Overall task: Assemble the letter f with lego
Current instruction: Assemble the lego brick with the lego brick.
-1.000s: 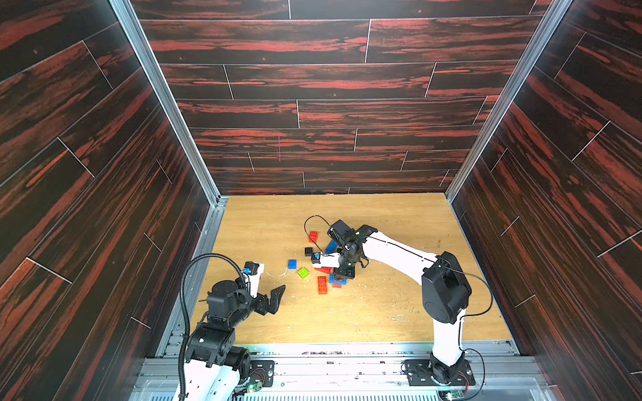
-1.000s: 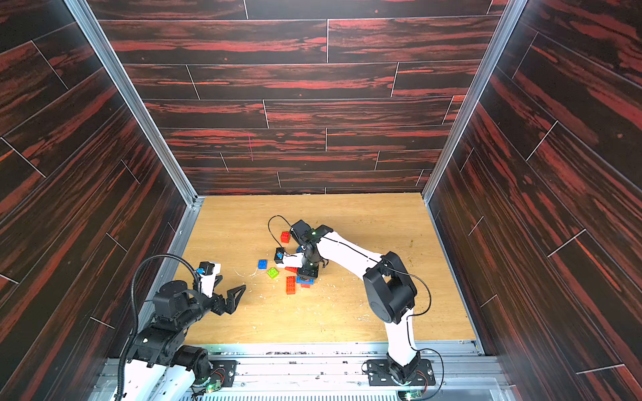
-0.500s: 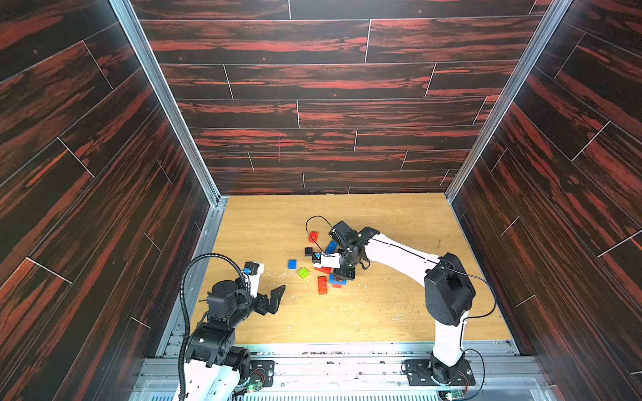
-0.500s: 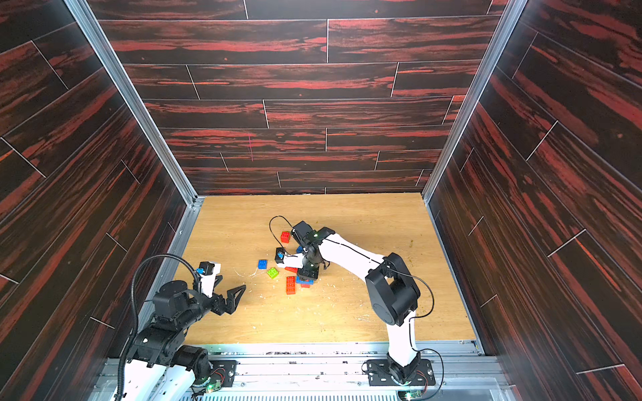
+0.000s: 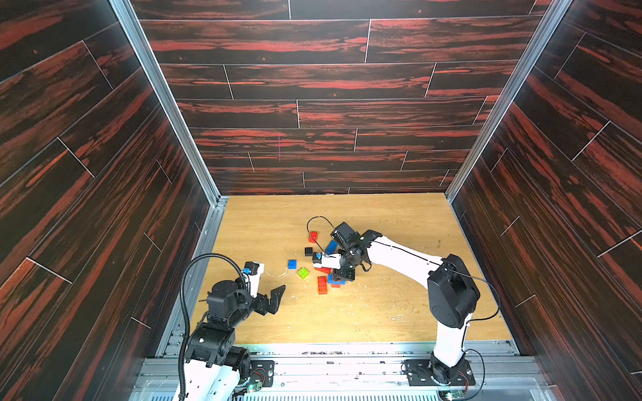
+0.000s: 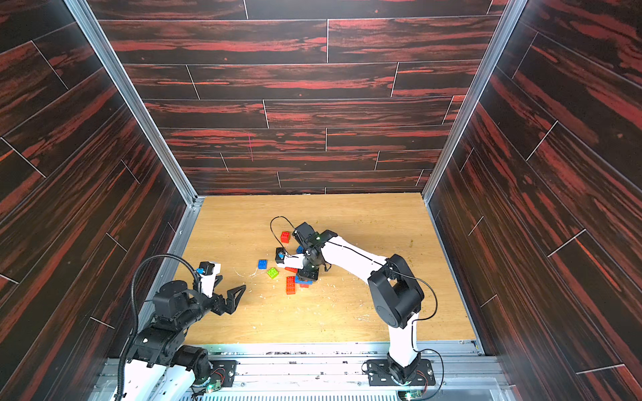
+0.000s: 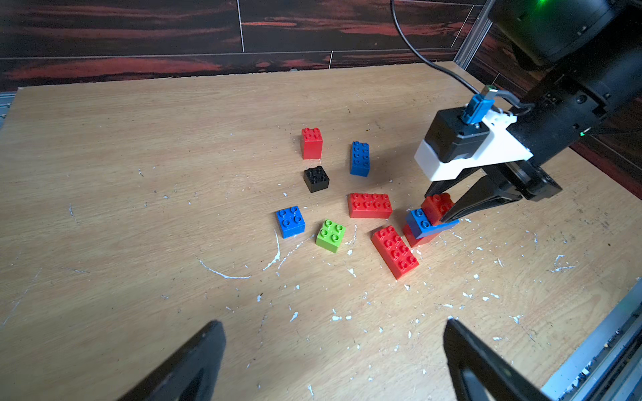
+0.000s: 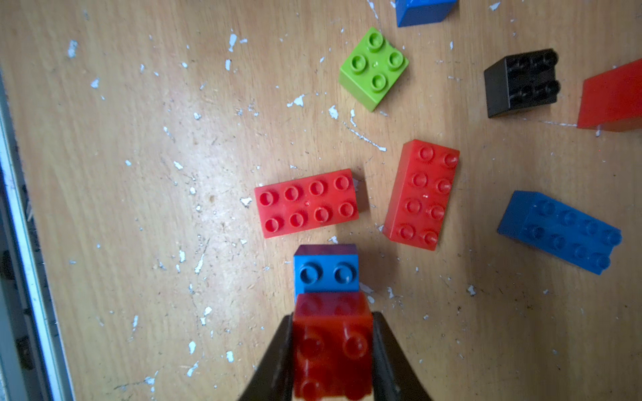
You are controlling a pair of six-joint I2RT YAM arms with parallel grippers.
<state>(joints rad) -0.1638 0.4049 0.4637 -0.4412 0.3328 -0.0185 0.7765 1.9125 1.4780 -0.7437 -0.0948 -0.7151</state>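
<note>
The lego lies loose mid-table. My right gripper (image 8: 332,319) is shut on a red square brick (image 8: 331,347) that sits on one end of a blue brick (image 8: 326,274), itself on a red brick (image 7: 415,239). Close by lie two red oblong bricks (image 8: 307,203) (image 8: 422,194), a lime green square (image 8: 373,67), a black square (image 8: 521,83), a blue oblong (image 8: 562,231), a blue square (image 7: 290,221) and a red square (image 7: 311,142). My left gripper (image 7: 333,326) is open and holds nothing; it hovers near the front left (image 5: 274,300), well short of the bricks.
Dark wood-pattern walls (image 5: 312,104) close in the table on three sides. A metal rail (image 5: 347,347) runs along the front edge. The right wrist's black cable (image 5: 312,225) loops over the far bricks. White flecks and scratches mark the tabletop (image 7: 243,274).
</note>
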